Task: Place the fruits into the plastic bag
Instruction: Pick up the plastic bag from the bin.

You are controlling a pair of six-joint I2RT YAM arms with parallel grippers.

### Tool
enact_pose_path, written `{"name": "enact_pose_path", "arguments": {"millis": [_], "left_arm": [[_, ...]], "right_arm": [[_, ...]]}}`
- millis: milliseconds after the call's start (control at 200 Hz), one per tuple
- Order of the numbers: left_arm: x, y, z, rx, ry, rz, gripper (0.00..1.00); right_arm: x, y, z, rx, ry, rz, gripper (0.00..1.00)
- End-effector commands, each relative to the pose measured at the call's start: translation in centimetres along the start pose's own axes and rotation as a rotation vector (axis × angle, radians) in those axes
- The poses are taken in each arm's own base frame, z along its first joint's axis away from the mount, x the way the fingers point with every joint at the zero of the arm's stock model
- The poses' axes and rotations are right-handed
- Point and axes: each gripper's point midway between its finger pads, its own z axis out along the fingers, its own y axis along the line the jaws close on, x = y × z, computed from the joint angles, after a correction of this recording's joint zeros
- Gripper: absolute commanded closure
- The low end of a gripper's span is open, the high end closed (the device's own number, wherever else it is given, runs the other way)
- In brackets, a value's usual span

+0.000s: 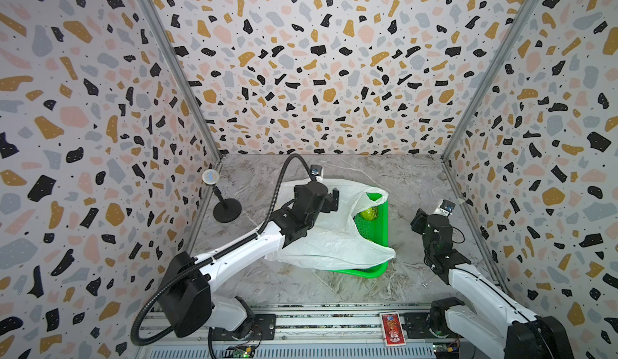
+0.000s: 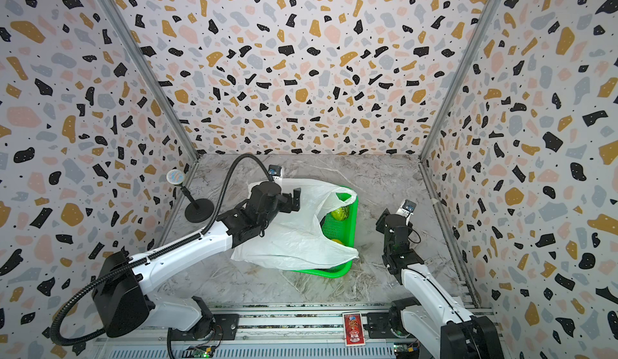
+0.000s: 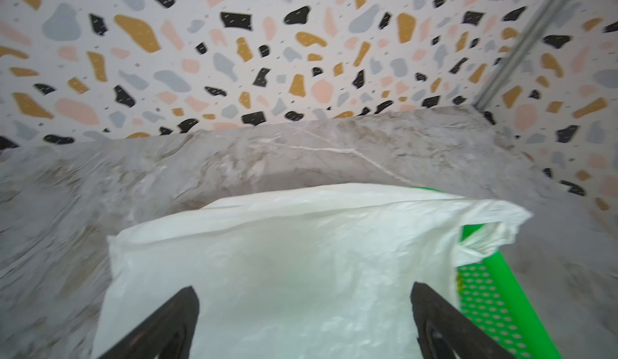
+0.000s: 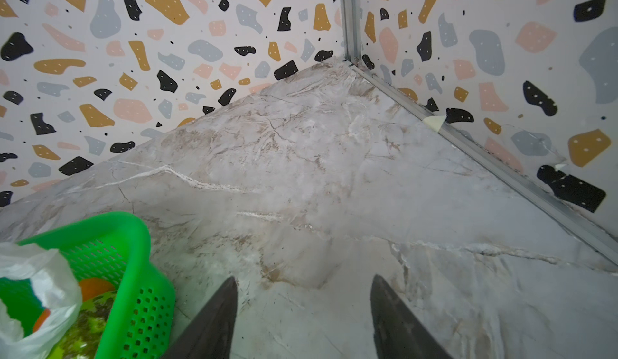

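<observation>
Far-left corner of the worktop (image 1: 418,180): we note a black stand (image 1: 226,207) with a round base and a small disc on top, well apart from the rest.

Left tool (image 3: 302,287): jaws spread wide, nothing between them, poised over the plastic bag (image 1: 321,237). Wrist view is blurred; we cannot tell whether the tips touch the plastic.

Mid-worktop: the bag lies crumpled and flat, its body on the worktop and its right part draped over the left side of a green mesh basket (image 1: 378,230). Its two handle loops reach over the basket's far and near rims.

Inside the basket, not in the bag: a light green fruit (image 1: 369,213) at the far end, and an orange (image 4: 95,287) just beside a bag handle.

Right edge: right tool (image 4: 304,277), jaws partly spread and empty, above bare worktop, near the basket but apart from it.
</observation>
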Motion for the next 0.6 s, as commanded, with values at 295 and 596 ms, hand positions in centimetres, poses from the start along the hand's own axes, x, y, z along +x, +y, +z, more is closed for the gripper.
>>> {"name": "enact_pose_path", "arguments": {"millis": [295,596], "left_arm": [[6.7,-9.2,1.9,-0.023,0.347,0.381,0.00],[9.7,-8.1,2.9,-0.166,0.459,0.511,0.00]], "right_arm": [[0.0,-0.3,-0.1,0.020,0.009,0.022,0.35],[0.0,-0.4,-0.3,0.015,-0.001,0.028,0.35]]}}
